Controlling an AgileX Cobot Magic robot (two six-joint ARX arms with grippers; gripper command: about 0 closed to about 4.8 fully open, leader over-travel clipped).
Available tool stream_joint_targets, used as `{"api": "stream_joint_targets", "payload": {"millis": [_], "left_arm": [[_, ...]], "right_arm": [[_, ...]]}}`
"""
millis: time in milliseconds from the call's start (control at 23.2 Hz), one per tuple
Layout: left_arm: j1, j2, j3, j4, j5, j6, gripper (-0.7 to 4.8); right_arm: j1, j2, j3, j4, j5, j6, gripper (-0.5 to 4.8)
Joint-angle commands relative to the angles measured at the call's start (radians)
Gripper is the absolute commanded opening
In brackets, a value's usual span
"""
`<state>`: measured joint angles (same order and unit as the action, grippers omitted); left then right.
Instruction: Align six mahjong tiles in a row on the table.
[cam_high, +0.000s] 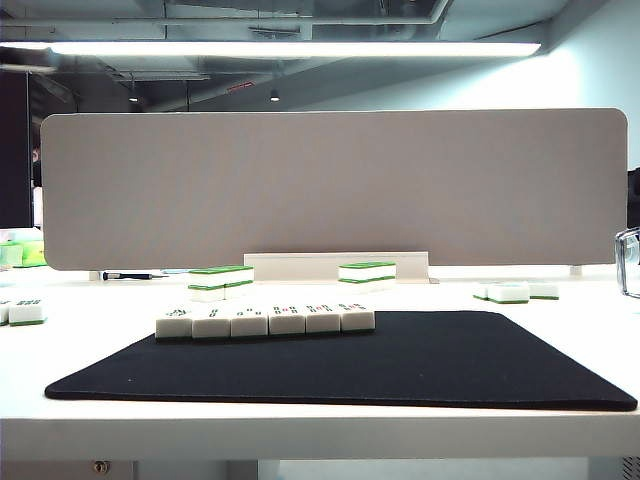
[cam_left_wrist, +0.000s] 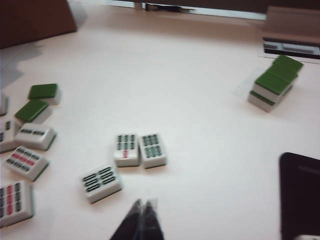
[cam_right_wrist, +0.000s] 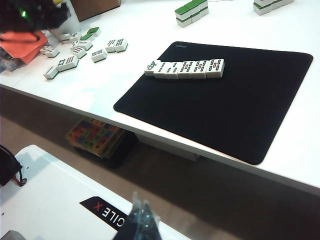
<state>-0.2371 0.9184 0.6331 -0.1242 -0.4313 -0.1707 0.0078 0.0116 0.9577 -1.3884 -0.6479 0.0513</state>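
Note:
Six mahjong tiles (cam_high: 265, 320) lie face up, side by side in one row along the far edge of the black mat (cam_high: 400, 360) on the white table (cam_high: 300, 430). The right wrist view shows the same row of tiles (cam_right_wrist: 185, 69) on the mat (cam_right_wrist: 225, 105). My left gripper (cam_left_wrist: 143, 205) is shut and empty, hovering over bare table to the left of the mat (cam_left_wrist: 300, 195). My right gripper (cam_right_wrist: 140, 207) is shut and empty, off the table's front edge over the robot's white base. Neither gripper shows in the exterior view.
Loose face-up tiles (cam_left_wrist: 102, 182) and a pair (cam_left_wrist: 140, 149) lie near the left gripper, with more at the far left (cam_left_wrist: 25, 162). Green-topped stacks (cam_left_wrist: 275, 82) (cam_high: 220, 282) (cam_high: 367, 275) stand behind the mat. A beige partition (cam_high: 330, 185) closes the back.

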Motion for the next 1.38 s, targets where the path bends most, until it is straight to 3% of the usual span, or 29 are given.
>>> {"api": "stream_joint_targets", "payload": {"millis": [43, 302, 431, 560, 647, 690, 1078, 1379], "left_arm": [[0.034, -0.103, -0.121, 0.160, -0.001, 0.002, -0.06], [0.087, -0.380, -0.430, 0.406, 0.007, 0.002, -0.06], [0.114, -0.471, -0.511, 0.412, 0.023, 0.001, -0.06], [0.155, -0.536, -0.569, 0.410, 0.108, 0.002, -0.06], [0.219, -0.582, -0.613, 0.410, 0.255, 0.005, -0.06], [0.228, -0.591, -0.621, 0.409, 0.278, 0.006, -0.06], [0.232, -0.721, -0.627, 0.203, 0.286, 0.060, -0.06], [0.232, -0.866, -0.627, -0.035, 0.299, 0.068, -0.06]], "right_arm": [[0.000, -0.012, 0.003, 0.009, -0.002, -0.003, -0.01], [0.000, -0.012, 0.003, 0.009, -0.002, -0.003, -0.01], [0.000, -0.012, 0.003, 0.009, -0.002, -0.003, -0.01], [0.000, -0.012, 0.003, 0.009, -0.002, -0.003, -0.01], [0.000, -0.012, 0.003, 0.009, -0.002, -0.003, -0.01], [0.000, -0.012, 0.003, 0.009, -0.002, -0.003, -0.01], [0.000, -0.012, 0.003, 0.009, -0.002, -0.003, -0.01], [0.000, -0.012, 0.003, 0.009, -0.002, -0.003, -0.01]]}}
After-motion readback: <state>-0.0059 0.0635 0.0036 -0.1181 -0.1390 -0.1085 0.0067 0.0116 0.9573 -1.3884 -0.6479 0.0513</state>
